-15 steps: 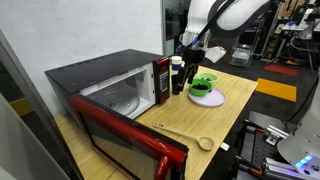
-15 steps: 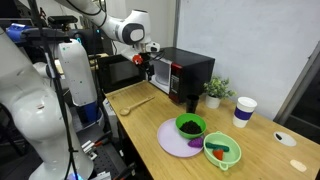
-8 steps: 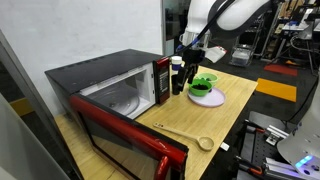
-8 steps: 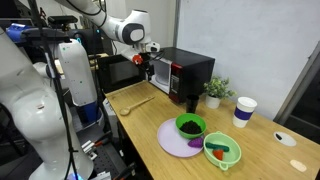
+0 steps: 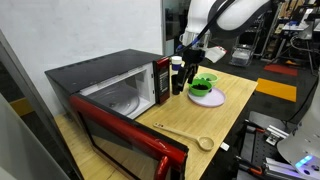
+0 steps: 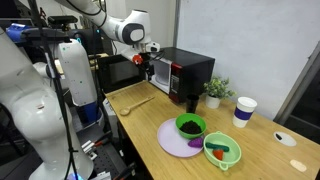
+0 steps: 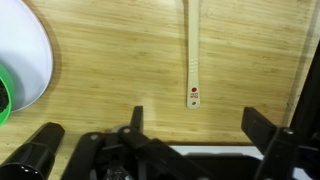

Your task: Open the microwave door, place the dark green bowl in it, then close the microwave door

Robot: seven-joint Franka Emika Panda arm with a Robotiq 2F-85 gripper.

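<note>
The microwave (image 5: 115, 85) stands on the wooden table with its red microwave door (image 5: 125, 135) swung fully open; it also shows in an exterior view (image 6: 185, 68). The dark green bowl (image 6: 189, 126) sits on a lavender plate (image 6: 172, 140), apart from the microwave; it also shows in an exterior view (image 5: 203, 82), and its edge shows in the wrist view (image 7: 3, 100). My gripper (image 5: 190, 45) hangs above the table by the microwave's control side, open and empty. It also shows in an exterior view (image 6: 147, 52). In the wrist view its fingers (image 7: 200, 125) are spread over bare wood.
A wooden spoon (image 5: 185, 132) lies on the table in front of the microwave, its handle (image 7: 192, 50) under the gripper. A lime-green bowl (image 6: 225, 152), a paper cup (image 6: 243, 110) and a small plant (image 6: 214, 92) stand nearby. A black cup (image 5: 177, 75) is beside the microwave.
</note>
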